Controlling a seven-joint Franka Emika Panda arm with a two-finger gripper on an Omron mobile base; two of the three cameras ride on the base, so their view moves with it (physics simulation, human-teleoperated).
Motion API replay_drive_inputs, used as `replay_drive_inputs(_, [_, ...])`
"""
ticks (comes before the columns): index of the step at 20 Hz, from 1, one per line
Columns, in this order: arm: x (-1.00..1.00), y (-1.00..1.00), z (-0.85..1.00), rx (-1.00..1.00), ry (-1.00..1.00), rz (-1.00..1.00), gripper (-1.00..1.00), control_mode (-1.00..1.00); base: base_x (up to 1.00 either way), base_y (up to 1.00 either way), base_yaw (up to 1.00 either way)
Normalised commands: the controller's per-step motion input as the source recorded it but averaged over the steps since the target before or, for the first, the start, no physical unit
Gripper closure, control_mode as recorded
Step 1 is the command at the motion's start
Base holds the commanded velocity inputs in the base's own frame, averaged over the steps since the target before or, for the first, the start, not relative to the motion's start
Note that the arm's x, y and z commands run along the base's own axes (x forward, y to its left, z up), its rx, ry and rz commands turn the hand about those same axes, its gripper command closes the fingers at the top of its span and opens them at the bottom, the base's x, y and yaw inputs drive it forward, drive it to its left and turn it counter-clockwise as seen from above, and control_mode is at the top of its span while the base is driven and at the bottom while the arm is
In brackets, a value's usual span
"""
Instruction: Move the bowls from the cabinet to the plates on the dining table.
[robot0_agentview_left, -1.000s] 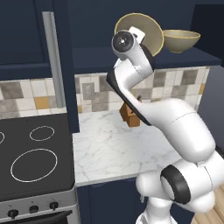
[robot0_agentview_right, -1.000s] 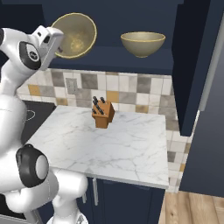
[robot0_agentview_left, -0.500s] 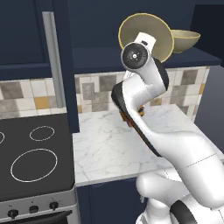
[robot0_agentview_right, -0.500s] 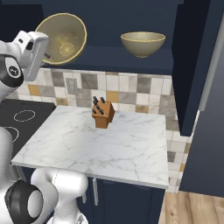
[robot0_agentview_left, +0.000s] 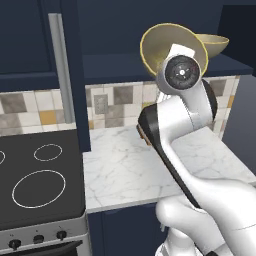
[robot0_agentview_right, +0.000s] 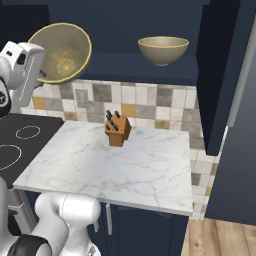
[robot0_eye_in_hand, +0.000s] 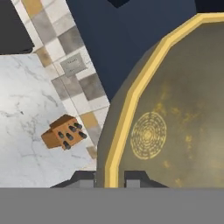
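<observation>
I hold one beige-tan bowl (robot0_agentview_right: 62, 52) tipped on its side, with its speckled olive inside facing the cameras. My gripper (robot0_eye_in_hand: 110, 178) is shut on its pale rim, one fingertip (robot0_eye_in_hand: 83, 178) outside and the other inside. In the left base view this bowl (robot0_agentview_left: 165, 45) hangs above my wrist, in front of the open cabinet (robot0_agentview_right: 150, 70). The second bowl (robot0_agentview_right: 163, 49) stands upright on the cabinet shelf, to the right of the held one, and also shows in the left base view (robot0_agentview_left: 216, 44). The plates and the dining table are out of view.
Below lies a marble counter (robot0_agentview_right: 115, 165) with a wooden knife block (robot0_agentview_right: 117, 131) near the tiled wall. A black stove top (robot0_agentview_left: 40, 185) adjoins it on the left. The cabinet's open door with its silver bar handle (robot0_agentview_left: 57, 65) stands to the left.
The held bowl has moved left and a little lower, away from the shelf. My arm has swung and the wrist has turned. The second bowl has stayed put.
</observation>
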Motion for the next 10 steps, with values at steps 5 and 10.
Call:
replay_drive_inputs(5, [-0.62,-0.05,0.00,-0.06,0.20,0.05,1.00,-1.00,0.00,0.00,0.00])
replay_drive_inputs(10, [-0.40,-0.13,0.00,-0.05,0.28,0.01,1.00,-1.00,0.00,0.00,0.00])
